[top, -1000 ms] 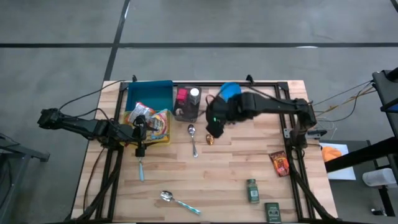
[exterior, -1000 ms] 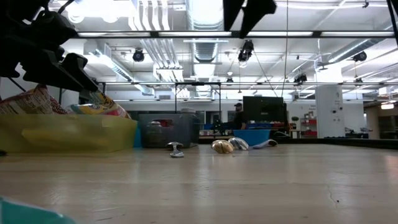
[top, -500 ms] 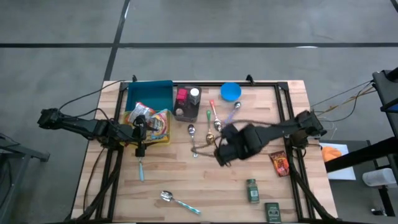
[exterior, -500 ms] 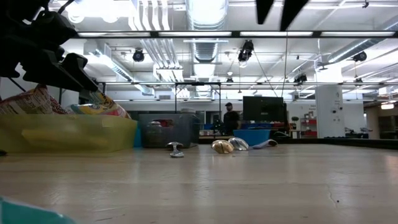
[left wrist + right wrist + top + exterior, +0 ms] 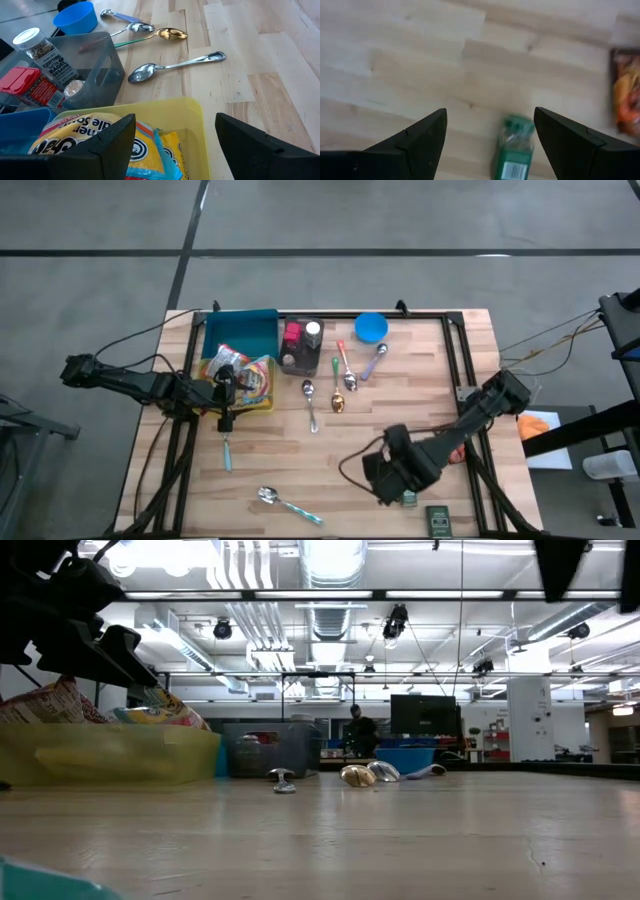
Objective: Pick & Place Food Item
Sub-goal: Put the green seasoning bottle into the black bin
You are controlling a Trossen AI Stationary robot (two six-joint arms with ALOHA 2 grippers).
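Right gripper (image 5: pixel 392 492) spread above green jar (image 5: pixel 406 487) near worktop's front-right corner; off-centre descent risks toppling. Left gripper (image 5: pixel 224 395) spread, idle over yellow bin (image 5: pixel 262 406).

spice jar (image 5: pixel 44 56) label: "EVERYTHING BUT THE BAGEL SESAME" | other packets: print not legible

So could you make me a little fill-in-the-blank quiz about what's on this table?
1. The right gripper hovers with open fingers over a small ____ jar.
2. The left gripper hangs over the ____ plastic bin of snack bags.
3. The round blue bowl stands at the table's ____ edge.
4. The gold-coloured spoon lies ____ the grey bin.

Missing words: green; yellow; far; outside
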